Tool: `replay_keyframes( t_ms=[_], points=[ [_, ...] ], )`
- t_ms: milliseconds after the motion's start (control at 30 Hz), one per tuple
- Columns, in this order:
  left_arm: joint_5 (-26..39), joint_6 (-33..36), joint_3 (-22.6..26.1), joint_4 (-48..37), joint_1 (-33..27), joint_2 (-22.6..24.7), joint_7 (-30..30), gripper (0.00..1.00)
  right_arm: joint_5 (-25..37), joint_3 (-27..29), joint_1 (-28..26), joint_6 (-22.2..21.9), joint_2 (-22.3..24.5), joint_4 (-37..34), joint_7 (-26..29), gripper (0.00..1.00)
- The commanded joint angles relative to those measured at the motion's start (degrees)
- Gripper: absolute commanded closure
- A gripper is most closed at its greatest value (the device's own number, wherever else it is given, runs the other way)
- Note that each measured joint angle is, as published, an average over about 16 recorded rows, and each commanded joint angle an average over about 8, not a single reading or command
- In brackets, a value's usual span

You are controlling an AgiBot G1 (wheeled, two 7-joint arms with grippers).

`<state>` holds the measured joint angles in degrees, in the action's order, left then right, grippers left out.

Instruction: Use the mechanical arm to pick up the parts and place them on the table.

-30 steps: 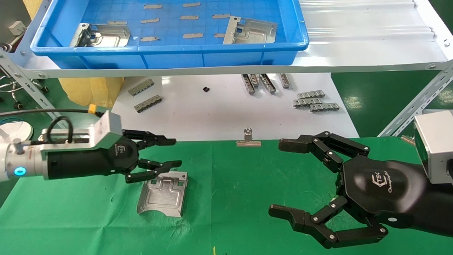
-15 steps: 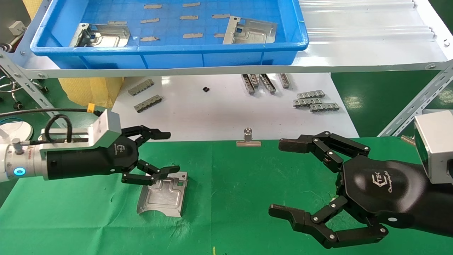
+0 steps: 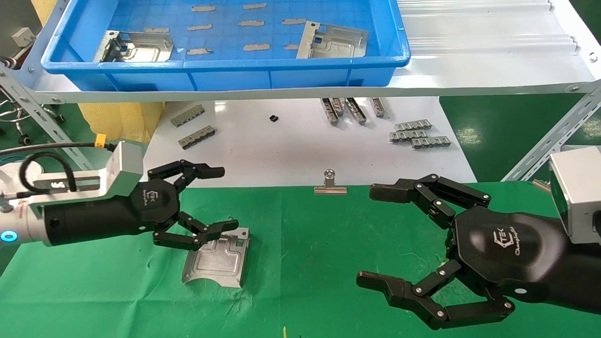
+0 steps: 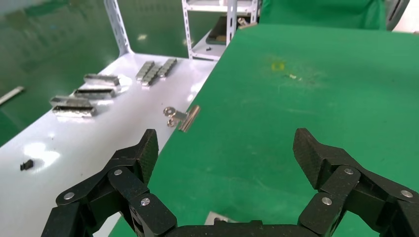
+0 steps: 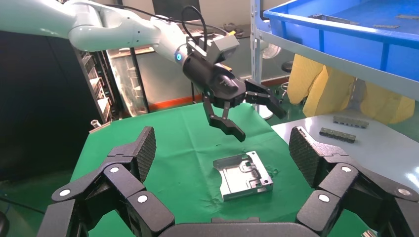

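**Left claw drawn back from a delivered part; two parts still in the bin.**

Your left arm has pulled back toward its own side and lifted over the last second, so the left claw (image 3: 206, 202) now hangs released, fingers spread, above the far edge of the part (image 3: 217, 256) it was hovering over. That part lies flat on the green bench (image 3: 305, 234), free of the fingers, as the right wrist view confirms. Judge this placement finished. Your right claw (image 3: 375, 234) has not moved: it waits spread and empty, well apart to the right. Two more parts (image 3: 136, 47) remain in the blue bin (image 3: 225, 65) on the shelf; expect the next reach there.
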<state>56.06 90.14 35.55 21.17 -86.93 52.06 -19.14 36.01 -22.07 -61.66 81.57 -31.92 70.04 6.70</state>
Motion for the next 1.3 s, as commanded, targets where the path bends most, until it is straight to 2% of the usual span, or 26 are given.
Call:
replay_keyframes(
  t_ms=[33, 1300],
  points=[
    [-0.7, -0.2, -0.9, 2.5, 1.2, -0.8, 1.4, 0.0, 0.0, 0.0, 0.0, 0.0, 0.0, 0.0, 0.0, 0.0],
    [-13.3, -4.2, -18.3, 49.0, 23.7, -15.9, 28.0, 0.0, 0.0, 0.0, 0.0, 0.0, 0.0, 0.0, 0.0, 0.0]
  ],
)
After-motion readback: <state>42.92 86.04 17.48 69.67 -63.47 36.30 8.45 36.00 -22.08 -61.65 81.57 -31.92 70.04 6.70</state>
